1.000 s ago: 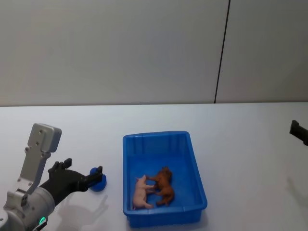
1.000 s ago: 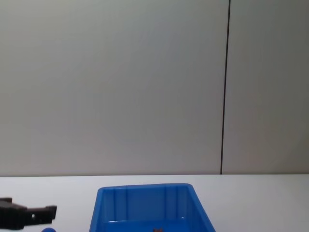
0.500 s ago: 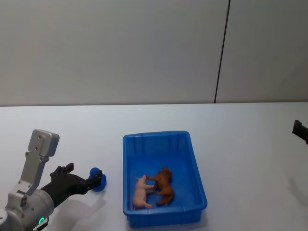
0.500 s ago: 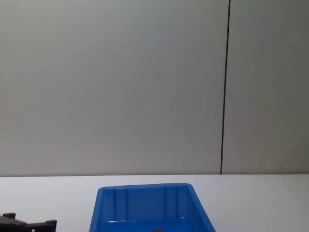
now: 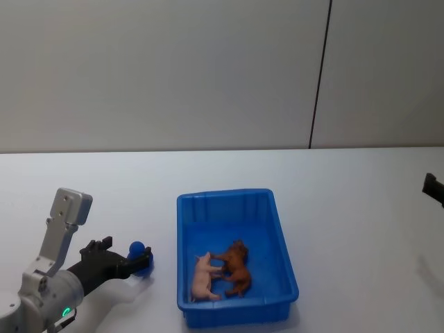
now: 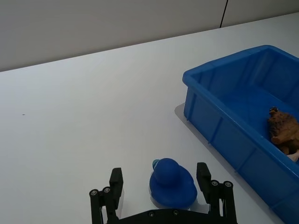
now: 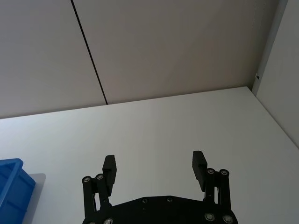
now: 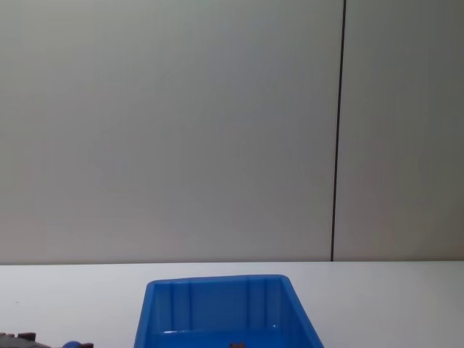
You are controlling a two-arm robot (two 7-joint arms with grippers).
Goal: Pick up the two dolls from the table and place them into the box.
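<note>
The white tabletop (image 5: 361,208) carried the blue box (image 5: 236,201), which held the brown doll (image 5: 237,267) beside a pink pig (image 5: 203,277). The left claw (image 6: 161,186) sat low on the tabletop just left of the box, its fingers (image 6: 203,175) spread either side of the blue doll (image 6: 172,183), not yet pinching it. The right claw (image 7: 154,170) hung spread, well apart at the far right.

White table (image 5: 347,194) bears blue box (image 5: 286,255) and blue doll (image 5: 140,258).
</note>
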